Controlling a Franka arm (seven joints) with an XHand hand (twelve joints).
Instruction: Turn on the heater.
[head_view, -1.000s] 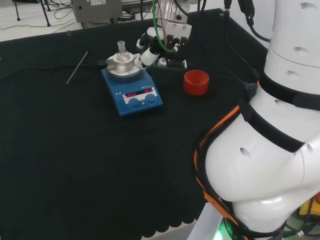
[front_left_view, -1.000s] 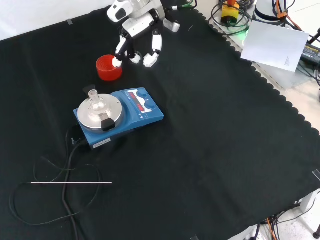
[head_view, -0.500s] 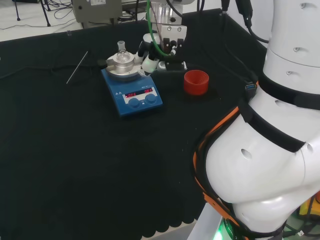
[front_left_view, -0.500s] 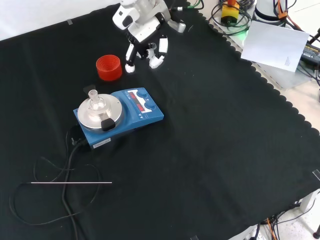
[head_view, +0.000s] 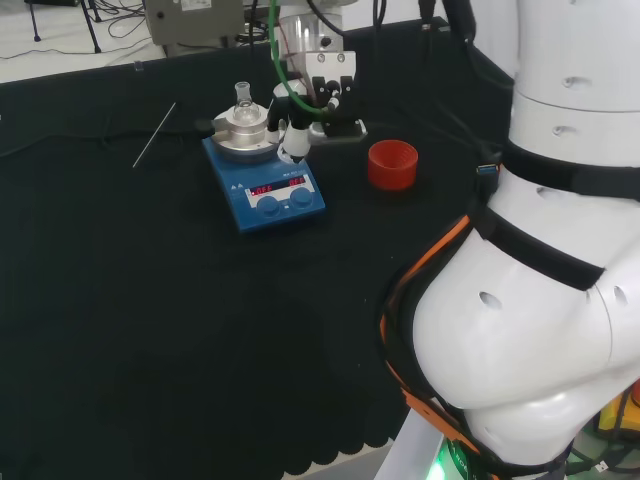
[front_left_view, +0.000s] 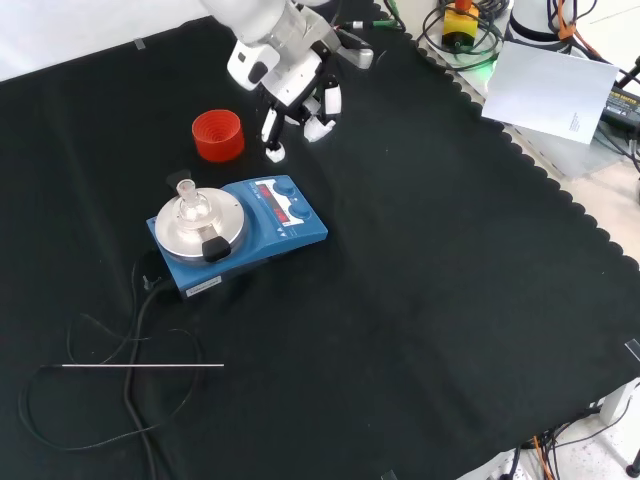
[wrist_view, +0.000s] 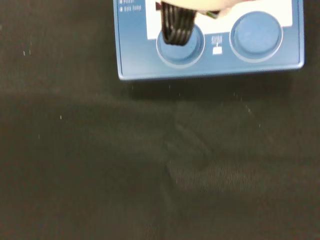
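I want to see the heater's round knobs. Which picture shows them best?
The wrist view: both knobs on the blue heater look big and close. The head view and front view show them small, near the red display.

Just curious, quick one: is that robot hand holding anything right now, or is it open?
Hand: holding nothing, fingers relaxed and pointing down, so open, above the blue heater.

Blue heater (front_left_view: 270, 232), red ribbed ring (front_left_view: 217, 135), black cloth (front_left_view: 420, 300)

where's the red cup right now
In the head view the red cup stands on the black cloth right of the blue heater, below the hand.
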